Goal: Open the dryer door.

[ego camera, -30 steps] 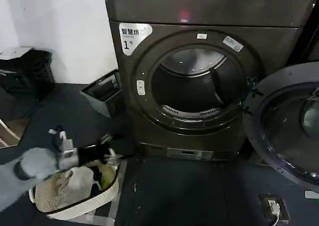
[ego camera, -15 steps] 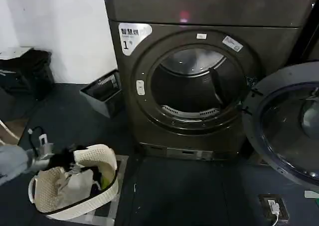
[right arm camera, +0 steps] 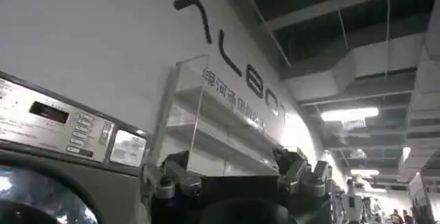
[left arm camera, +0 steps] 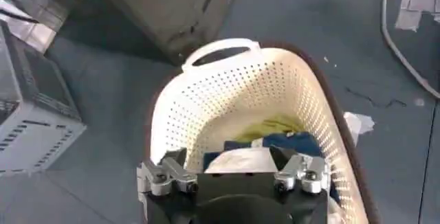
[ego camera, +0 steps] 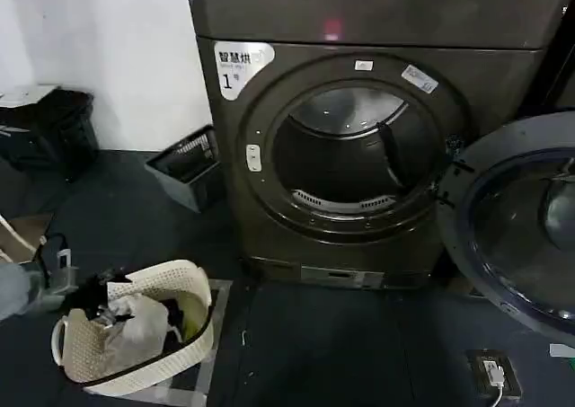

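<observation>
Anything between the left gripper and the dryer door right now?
Nothing visible blocks it, though it is far off: the left gripper hangs over the laundry basket at the dryer's lower left, while the dryer door already stands open on the right, across bare floor.

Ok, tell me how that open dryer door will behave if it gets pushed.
The dryer door hangs wide open on a side hinge, so it would likely swing, not tip. Its wide ring and thick glass suggest it is stiff and fairly heavy. The glass probably feels slippery.

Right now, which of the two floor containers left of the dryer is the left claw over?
The white perforated laundry basket holding clothes: the left claw hangs open above it. The grey crate sits farther back, against the dryer.
</observation>
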